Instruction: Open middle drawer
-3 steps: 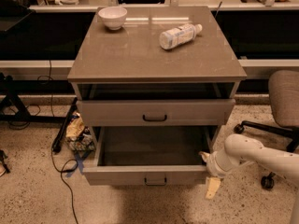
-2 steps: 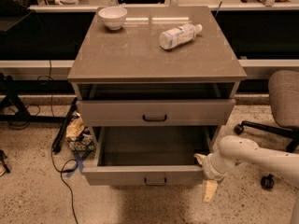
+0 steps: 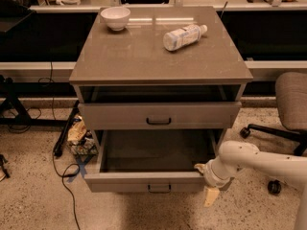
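Note:
The middle drawer (image 3: pixel 153 180) stands pulled far out of the grey-beige cabinet, showing its plain grey inside and a small black bar handle (image 3: pixel 159 188) on its front. Above it is the top drawer (image 3: pixel 158 115), out a little, with its own black handle. The lowest drawer is hidden under the open one. My gripper (image 3: pixel 205 182) is at the right front corner of the middle drawer, on the white arm (image 3: pixel 254 159) that comes in from the right. Its fingers are apart, one at the top edge of the drawer front and one (image 3: pixel 210 196) hanging below.
On the cabinet top (image 3: pixel 144 56) are a white bowl (image 3: pixel 115 17) at the back left and a plastic bottle (image 3: pixel 183 36) lying on its side. An office chair (image 3: pixel 290 109) stands at the right. Cables and a bag of clutter (image 3: pixel 79 135) lie on the floor at the left.
My gripper has shifted a little left, closer to the drawer's right front corner. The drawers, bowl and bottle have not moved.

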Controlling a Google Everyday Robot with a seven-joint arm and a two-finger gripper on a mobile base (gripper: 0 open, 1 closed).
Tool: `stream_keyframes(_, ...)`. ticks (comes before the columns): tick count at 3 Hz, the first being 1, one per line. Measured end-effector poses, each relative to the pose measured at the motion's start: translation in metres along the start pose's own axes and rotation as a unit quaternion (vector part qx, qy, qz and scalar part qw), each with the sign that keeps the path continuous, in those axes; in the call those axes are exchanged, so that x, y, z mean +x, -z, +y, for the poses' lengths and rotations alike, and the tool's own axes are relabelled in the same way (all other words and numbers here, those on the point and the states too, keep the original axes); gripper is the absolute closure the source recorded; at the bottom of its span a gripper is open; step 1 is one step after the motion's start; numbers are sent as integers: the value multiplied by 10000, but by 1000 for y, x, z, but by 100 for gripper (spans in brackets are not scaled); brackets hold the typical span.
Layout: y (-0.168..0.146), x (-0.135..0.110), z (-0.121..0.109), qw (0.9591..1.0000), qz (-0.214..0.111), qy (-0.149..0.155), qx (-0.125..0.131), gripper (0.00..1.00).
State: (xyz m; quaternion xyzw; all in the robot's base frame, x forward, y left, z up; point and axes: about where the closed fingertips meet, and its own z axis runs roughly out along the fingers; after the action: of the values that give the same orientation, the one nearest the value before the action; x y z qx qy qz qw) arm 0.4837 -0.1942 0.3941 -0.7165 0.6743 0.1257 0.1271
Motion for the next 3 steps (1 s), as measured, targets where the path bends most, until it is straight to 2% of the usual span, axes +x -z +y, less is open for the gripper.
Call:
stream_keyframes(2, 0, 0, 0, 10000, 0, 0, 1, 63)
stream_keyframes(3, 11, 3, 23, 9999, -24, -42, 119, 94)
